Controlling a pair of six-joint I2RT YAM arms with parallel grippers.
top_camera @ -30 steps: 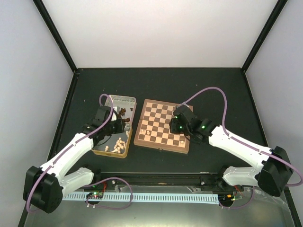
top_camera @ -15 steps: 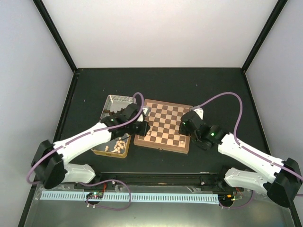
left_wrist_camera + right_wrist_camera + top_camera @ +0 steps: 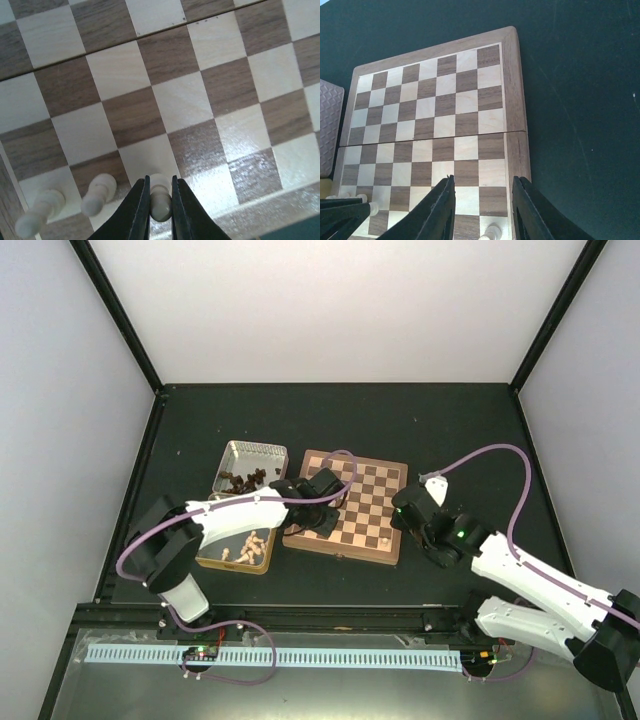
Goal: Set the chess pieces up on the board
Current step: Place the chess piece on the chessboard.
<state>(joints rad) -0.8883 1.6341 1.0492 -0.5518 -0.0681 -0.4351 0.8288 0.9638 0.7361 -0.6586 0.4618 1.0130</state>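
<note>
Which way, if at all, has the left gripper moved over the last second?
Yes. The left gripper swung right, from above the tin to the near left corner of the board, where it holds a cream piece.

Left arm [image 3: 230, 512] stretched rightward, left fingers [image 3: 137, 210] pinched on a pale piece [image 3: 160, 200]; right arm [image 3: 530, 575] bent at elbow, right fingers [image 3: 437, 210] spread apart, holding nothing.

Pale walls [image 3: 330, 310] rise behind and beside the dark counter [image 3: 400, 420]; black corner posts [image 3: 115, 315] frame its far edge
</note>
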